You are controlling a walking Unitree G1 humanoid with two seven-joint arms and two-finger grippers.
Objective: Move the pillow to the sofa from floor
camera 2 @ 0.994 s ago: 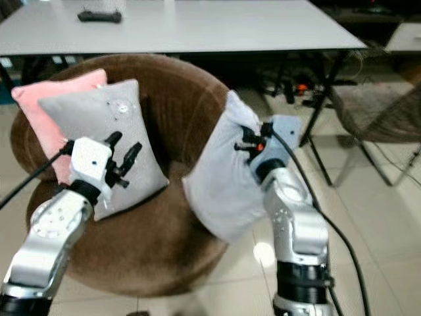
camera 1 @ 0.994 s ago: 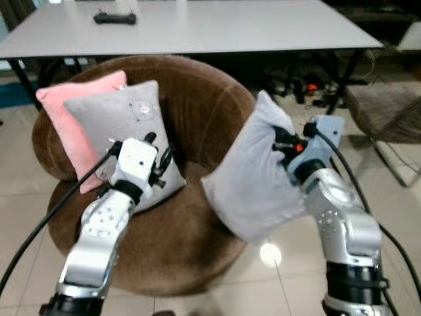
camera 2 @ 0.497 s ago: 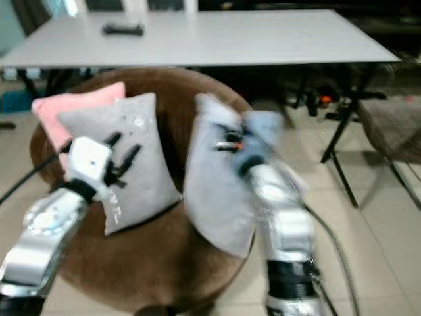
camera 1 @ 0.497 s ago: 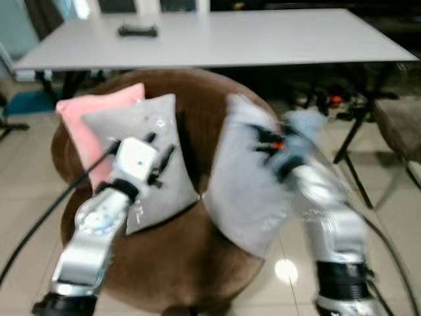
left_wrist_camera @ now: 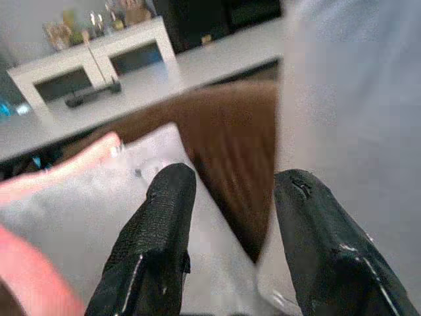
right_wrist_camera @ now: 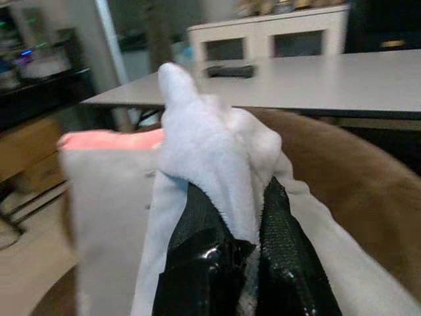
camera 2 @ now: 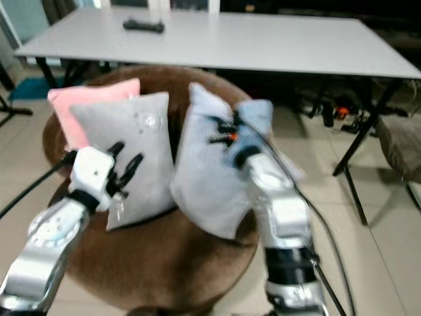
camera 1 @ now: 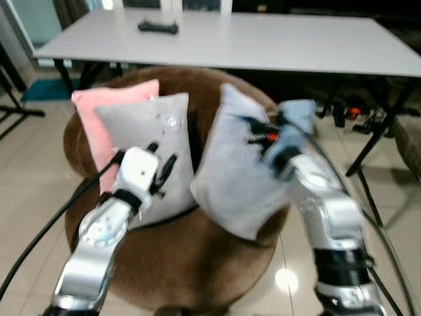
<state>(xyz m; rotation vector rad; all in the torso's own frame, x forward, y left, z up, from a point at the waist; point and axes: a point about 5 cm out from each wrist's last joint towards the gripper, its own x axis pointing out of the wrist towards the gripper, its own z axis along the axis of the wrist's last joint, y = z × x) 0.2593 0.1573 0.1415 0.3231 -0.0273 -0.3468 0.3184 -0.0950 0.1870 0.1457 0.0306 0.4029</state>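
My right gripper (camera 1: 258,131) is shut on the top edge of a pale grey pillow (camera 1: 237,178), which hangs over the seat of the round brown sofa chair (camera 1: 197,263). In the right wrist view the black fingers (right_wrist_camera: 197,263) pinch the bunched fabric of the pillow (right_wrist_camera: 204,145). A second grey pillow (camera 1: 154,151) and a pink pillow (camera 1: 99,125) lean against the chair's back on the left. My left gripper (camera 1: 161,161) is open in front of the second grey pillow, with nothing between its fingers (left_wrist_camera: 158,243).
A long white table (camera 1: 263,43) stands right behind the chair, with a black remote (camera 1: 158,27) on it. Table legs and cables (camera 1: 355,112) crowd the floor at the right. Beige tiled floor (camera 1: 26,171) lies open on the left.
My right arm has carried the held pillow leftward from beside the chair to over its seat, close to the other grey pillow. The camera view has shifted. The left gripper stays open.
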